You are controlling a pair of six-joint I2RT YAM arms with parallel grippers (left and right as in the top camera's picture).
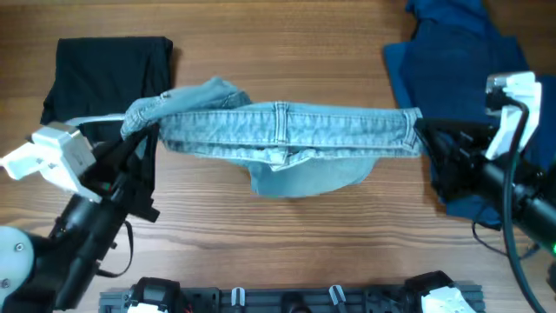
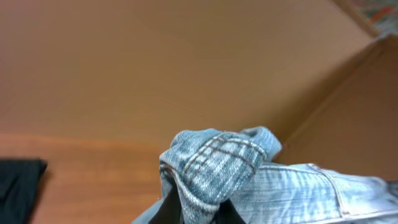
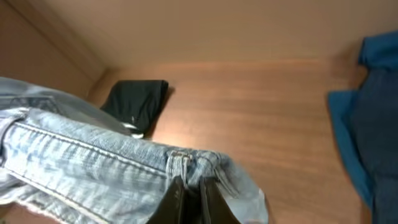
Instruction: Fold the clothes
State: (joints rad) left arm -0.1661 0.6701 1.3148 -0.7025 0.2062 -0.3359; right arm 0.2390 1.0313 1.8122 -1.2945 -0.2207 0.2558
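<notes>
You hold the denim shorts (image 1: 287,129) stretched across the middle of the table (image 1: 287,248), left gripper (image 1: 142,132) and right gripper (image 1: 423,129) each clamped on a waistband end, likely so they hang flat for folding.

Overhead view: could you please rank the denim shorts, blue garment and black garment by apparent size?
1–2. The denim shorts and the blue garment: too close to rank; the shorts are held up nearer the camera, and the blue one runs off frame.
3. The black garment.
</notes>
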